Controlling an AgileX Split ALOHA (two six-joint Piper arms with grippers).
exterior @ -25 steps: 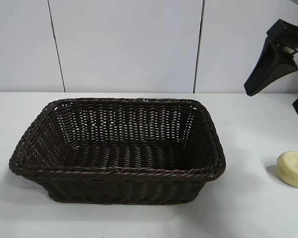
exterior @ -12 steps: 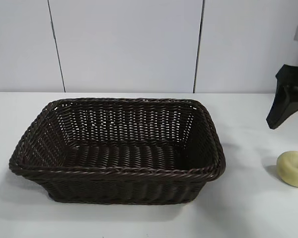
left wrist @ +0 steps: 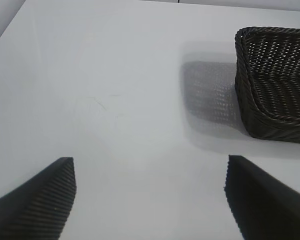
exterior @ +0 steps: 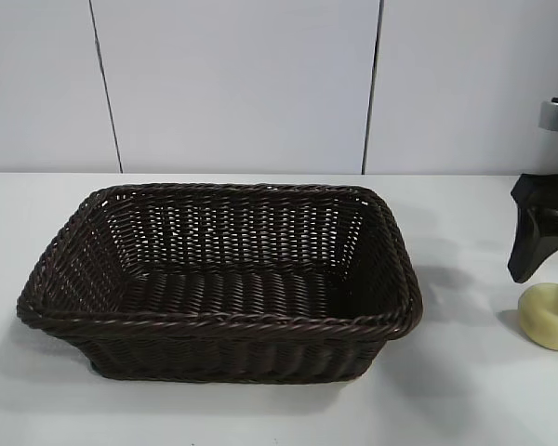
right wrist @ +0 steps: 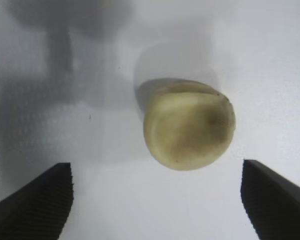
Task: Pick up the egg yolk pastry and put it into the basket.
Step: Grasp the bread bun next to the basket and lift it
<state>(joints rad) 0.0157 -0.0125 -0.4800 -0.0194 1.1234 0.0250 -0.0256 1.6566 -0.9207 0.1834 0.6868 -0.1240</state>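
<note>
The right gripper (right wrist: 155, 205) hovers over the egg yolk pastry (exterior: 549, 316), jaws wide to straddle it; it lies on the bench (exterior: 465, 400) at the basket's (exterior: 219, 321) three o'clock, well apart; the left gripper (left wrist: 150, 200) idles, jaws wide

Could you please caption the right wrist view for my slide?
Open right hand poised above the egg yolk pastry lying on the white table.

The right gripper (right wrist: 157, 200) hangs at about 3 o'clock in the exterior view, pointing down at the table, one dark finger (exterior: 530, 243) showing at the frame edge. Its wrist view shows the jaws spread wide, ribbed pads (right wrist: 37, 200) well apart. The left gripper (left wrist: 150, 200) sits outside the exterior view, jaws likewise spread wide above the table.
</note>
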